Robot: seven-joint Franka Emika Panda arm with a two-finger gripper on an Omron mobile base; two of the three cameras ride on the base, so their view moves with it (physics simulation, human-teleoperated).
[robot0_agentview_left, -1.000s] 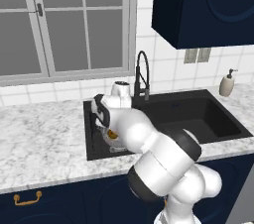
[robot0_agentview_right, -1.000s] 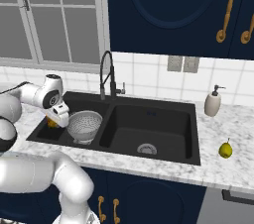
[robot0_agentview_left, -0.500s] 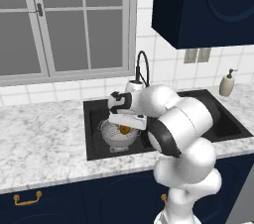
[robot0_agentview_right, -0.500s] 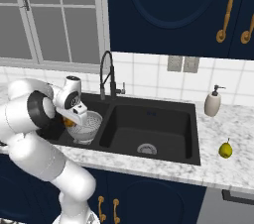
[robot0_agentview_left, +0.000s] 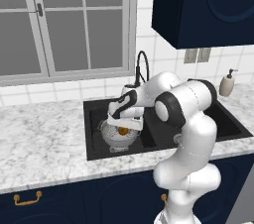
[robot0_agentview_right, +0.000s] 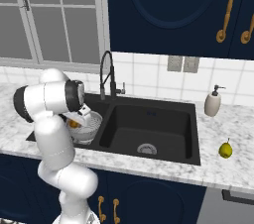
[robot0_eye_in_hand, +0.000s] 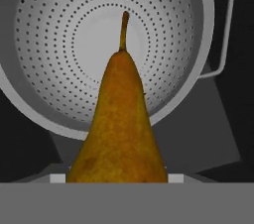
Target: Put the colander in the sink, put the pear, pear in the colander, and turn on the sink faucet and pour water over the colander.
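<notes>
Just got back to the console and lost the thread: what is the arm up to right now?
The gripper is holding the brownish-orange pear over the colander, which already sits in the left basin of the sink. The pear is still gripped, not yet dropped in. The yellow-green pear waits on the counter to the right of the sink. No water runs from the sink faucet.

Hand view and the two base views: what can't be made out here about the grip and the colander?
- Gripper: in the hand view the brown pear covers the fingertips, so the jaw contact is hidden.
- Colander: in the left base view the hand covers its top.
- Left basin of the sink: in the right base view the arm blocks it.
- Yellow-green pear: too small for its stem to be read.
</notes>
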